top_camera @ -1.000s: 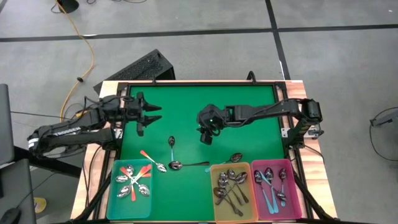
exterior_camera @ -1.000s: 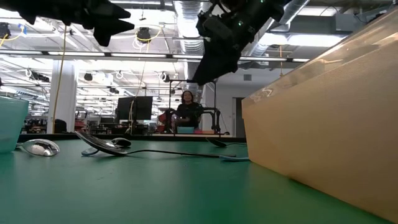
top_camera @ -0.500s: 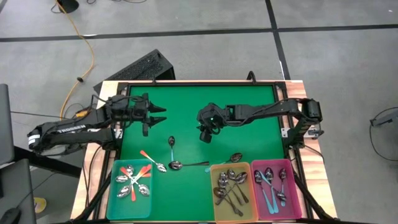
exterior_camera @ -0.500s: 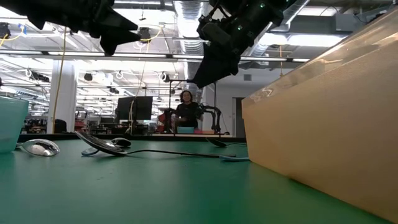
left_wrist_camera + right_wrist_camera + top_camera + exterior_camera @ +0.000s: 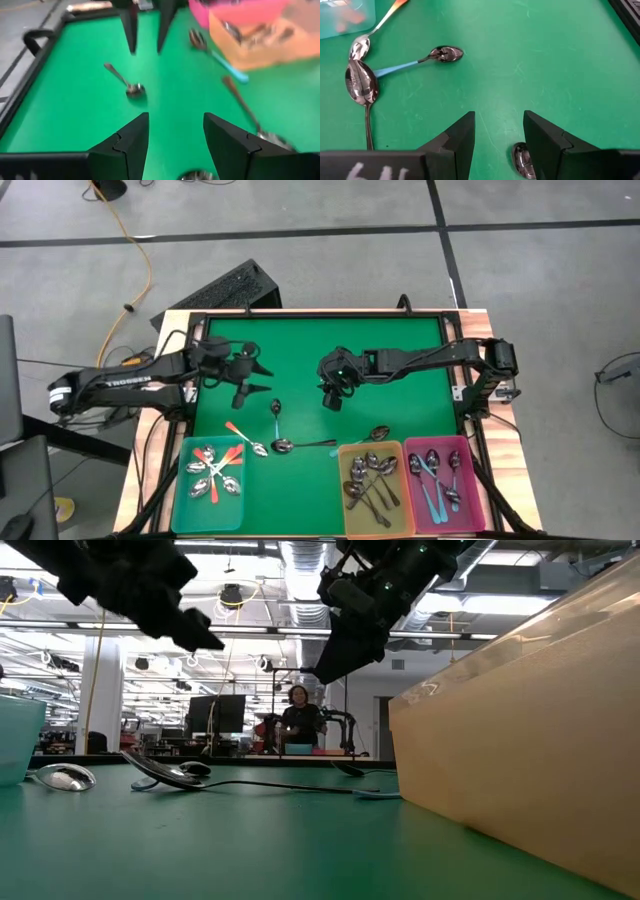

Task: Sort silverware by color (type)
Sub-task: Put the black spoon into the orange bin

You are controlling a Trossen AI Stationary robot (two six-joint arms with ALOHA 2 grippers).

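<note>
The blue-handled spoon (image 5: 276,414) lies loose on the green mat, handle running toward the bins; it sits just ahead of the left gripper (image 5: 256,378), jaws part open and empty; the right gripper (image 5: 331,402), also part open and empty, hovers farther off.

The high view looks straight down from well above on the whole green table (image 5: 320,345), both arms and the three bins along its near edge. The low view sits at table height beside the yellow bin (image 5: 520,730), facing level across the table into the room behind, so it shares the loose spoons (image 5: 175,775) with the view above. Each wrist camera looks forward, close over the table, past its own two dark fingers (image 5: 127,145) (image 5: 457,142), and both take in those same loose spoons.
</note>
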